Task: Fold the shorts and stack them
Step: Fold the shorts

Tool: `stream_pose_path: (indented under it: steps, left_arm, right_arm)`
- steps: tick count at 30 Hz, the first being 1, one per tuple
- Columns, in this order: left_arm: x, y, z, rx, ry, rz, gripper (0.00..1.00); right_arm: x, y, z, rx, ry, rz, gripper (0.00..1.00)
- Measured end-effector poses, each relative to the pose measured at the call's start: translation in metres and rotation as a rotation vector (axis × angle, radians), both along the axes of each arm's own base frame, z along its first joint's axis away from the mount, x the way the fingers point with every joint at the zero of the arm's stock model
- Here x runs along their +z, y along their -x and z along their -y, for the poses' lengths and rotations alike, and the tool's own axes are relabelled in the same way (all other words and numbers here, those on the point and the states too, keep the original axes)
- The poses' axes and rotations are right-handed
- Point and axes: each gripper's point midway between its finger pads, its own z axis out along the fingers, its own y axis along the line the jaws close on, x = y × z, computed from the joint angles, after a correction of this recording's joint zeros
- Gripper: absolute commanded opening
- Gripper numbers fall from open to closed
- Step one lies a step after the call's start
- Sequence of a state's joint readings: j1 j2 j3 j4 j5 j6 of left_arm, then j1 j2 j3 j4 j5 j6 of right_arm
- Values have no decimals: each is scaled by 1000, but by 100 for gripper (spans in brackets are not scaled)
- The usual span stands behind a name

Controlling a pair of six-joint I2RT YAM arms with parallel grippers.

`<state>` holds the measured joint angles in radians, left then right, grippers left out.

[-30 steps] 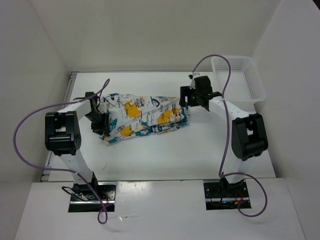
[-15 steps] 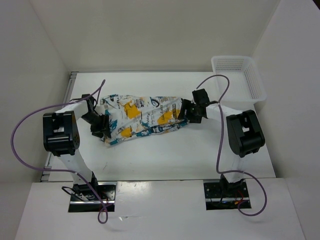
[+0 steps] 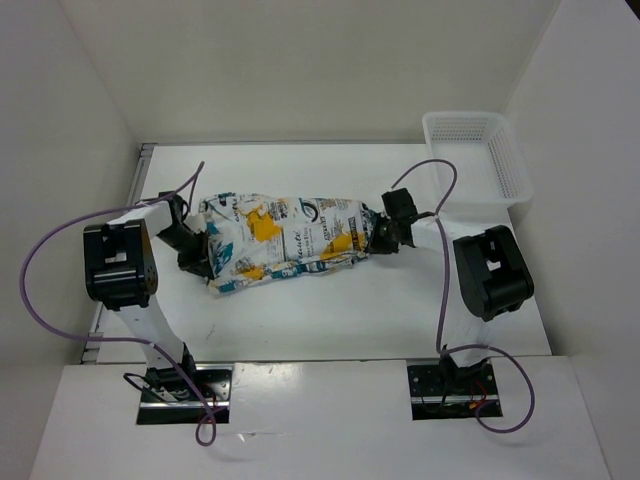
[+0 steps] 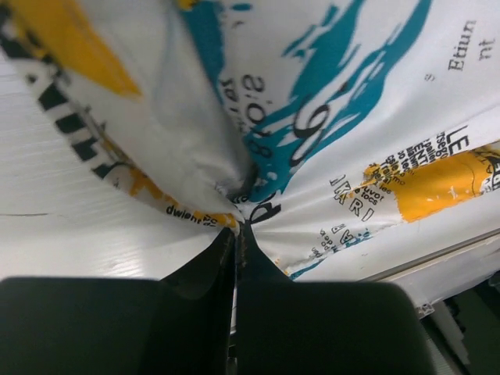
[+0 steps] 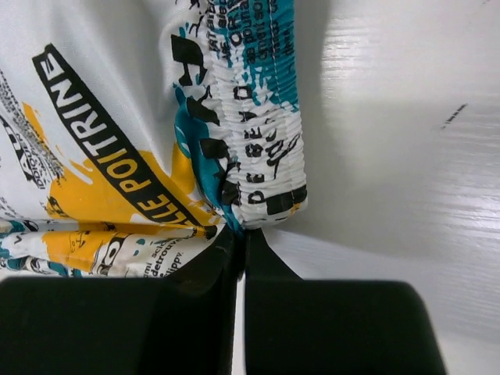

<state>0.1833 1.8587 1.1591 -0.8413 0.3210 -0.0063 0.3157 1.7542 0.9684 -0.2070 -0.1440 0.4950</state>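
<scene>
We see a white bench boxed in by three plain off-white walls: a back wall, a left wall and a right wall. At the bench's far right corner sits a white plastic mesh basket, oblong, with its long side along the right wall. A narrow grey strip runs down the bench's left edge. Across the near side lies a white board. Up close, in the right wrist view, we find fine parallel grooves in the bench and a small dark scuff.
</scene>
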Motion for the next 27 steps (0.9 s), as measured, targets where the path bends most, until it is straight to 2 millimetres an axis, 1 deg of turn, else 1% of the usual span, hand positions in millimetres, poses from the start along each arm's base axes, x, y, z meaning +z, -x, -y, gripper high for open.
stream_pose_path:
  steps: [3,7,9,10,11,12,13,16,17,19,20,21,23,25,27]
  left_arm:
    - [3,-4,-3,28,7,7,0]
    - [9,-14,1,33,22,31,0]
    - [8,-14,-6,34,-14,29,0]
    - [8,-14,-5,36,-8,28,2]
    - [9,-13,-3,31,-1,28,5]
    - [9,-14,0,21,2,30,16]
    - [9,-13,2,12,3,31,21]
    - [8,-11,1,4,-9,24,29]
    - [7,-11,0,6,-12,22,31]
    - [7,-10,-1,6,-19,19,38]
    - [7,-9,-2,5,-24,17,45]
    - [8,-9,-2,2,-27,17,49]
    - [11,-10,-3,-2,-30,20,54]
    - [18,-15,-5,-8,-34,40,54]
    - [31,-27,-6,-9,-36,90,54]
  right_arm:
    - [3,2,6,15,18,1,0]
    - [11,-1,17,53,69,28,0]
    - [16,-3,33,58,136,54,0]
    - [19,-3,37,60,140,62,0]
    - [23,-2,40,68,140,73,0]
    - [26,1,41,82,141,79,0]
    - [28,4,42,94,142,82,2]
    - [31,10,46,125,142,87,14]
    - [31,12,46,136,140,88,26]
    - [31,14,45,158,133,86,43]
    - [31,14,44,169,130,86,49]
    - [31,15,43,179,126,86,58]
    - [32,16,41,195,117,88,64]
    - [33,18,39,209,109,91,64]
    - [33,21,39,218,105,91,64]
